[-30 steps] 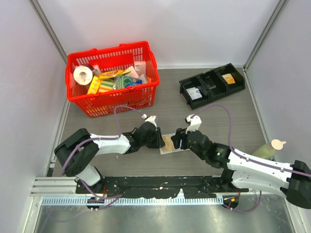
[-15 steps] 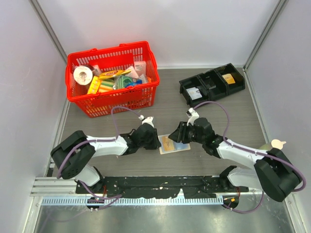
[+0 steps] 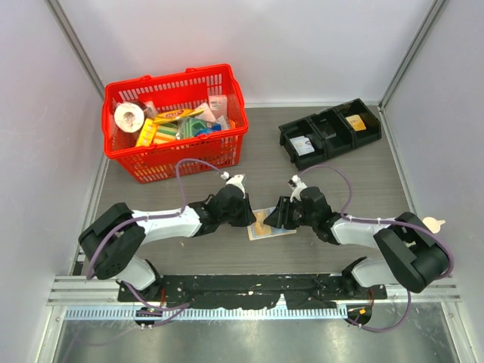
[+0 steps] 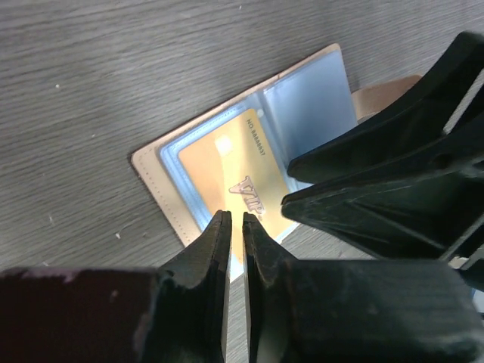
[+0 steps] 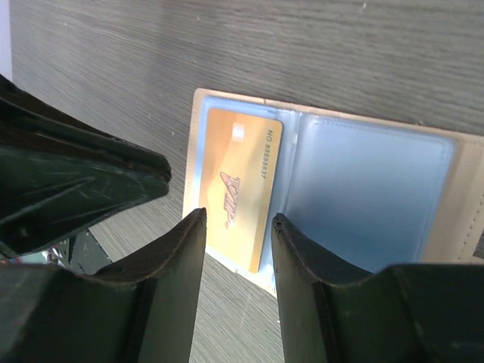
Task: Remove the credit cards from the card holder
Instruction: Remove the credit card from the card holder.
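Observation:
The card holder (image 3: 274, 228) lies open and flat on the table, tan with pale blue sleeves. A yellow-orange credit card (image 4: 231, 170) sits in its left sleeve and also shows in the right wrist view (image 5: 240, 178). The other sleeve (image 5: 370, 197) looks empty. My left gripper (image 3: 248, 217) is at the holder's left edge; its jaws (image 4: 235, 221) are nearly together with a thin gap, over the card's near end, nothing seen between them. My right gripper (image 3: 278, 217) is open over the holder, its fingers (image 5: 237, 219) straddling the card's near end.
A red basket (image 3: 227, 144) full of items stands at the back left. A black three-part tray (image 3: 287, 144) is at the back right. A pale bottle (image 3: 422, 229) stands at the right edge. Each gripper's black fingers fill one side of the other's wrist view.
The right arm has folded in and its gripper now reaches the holder low from the right. The left gripper rose slightly at the holder's left edge. The holder has stayed open.

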